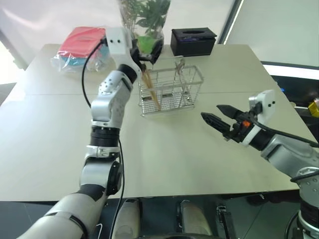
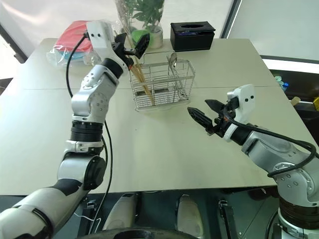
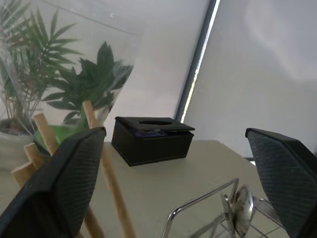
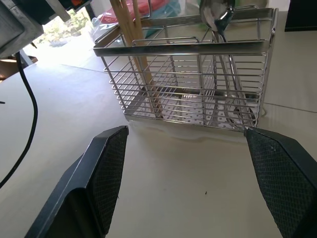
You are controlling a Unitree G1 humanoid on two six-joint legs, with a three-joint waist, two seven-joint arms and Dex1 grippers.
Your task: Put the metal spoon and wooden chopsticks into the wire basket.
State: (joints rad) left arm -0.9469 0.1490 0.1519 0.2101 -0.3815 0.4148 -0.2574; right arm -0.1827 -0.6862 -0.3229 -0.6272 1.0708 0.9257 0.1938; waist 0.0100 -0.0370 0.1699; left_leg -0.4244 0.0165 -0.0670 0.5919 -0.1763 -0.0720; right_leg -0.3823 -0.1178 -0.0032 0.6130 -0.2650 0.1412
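Pale table [image 1: 164,154] – wire basket [image 1: 172,92], black tissue box [image 1: 193,41], plant [image 1: 144,25], bagged pkg [image 1: 79,47]

silver-grey arm shells with black joint rings. white wrist housings, black looping cables. textured black fingers [image 4: 106,171], orange accents.

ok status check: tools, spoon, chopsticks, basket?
Left tool open above wire basket, just over the chopsticks' tops. Right tool open, empty, off to the side. Chopsticks leaning in basket; spoon standing in basket. Nothing blocking.
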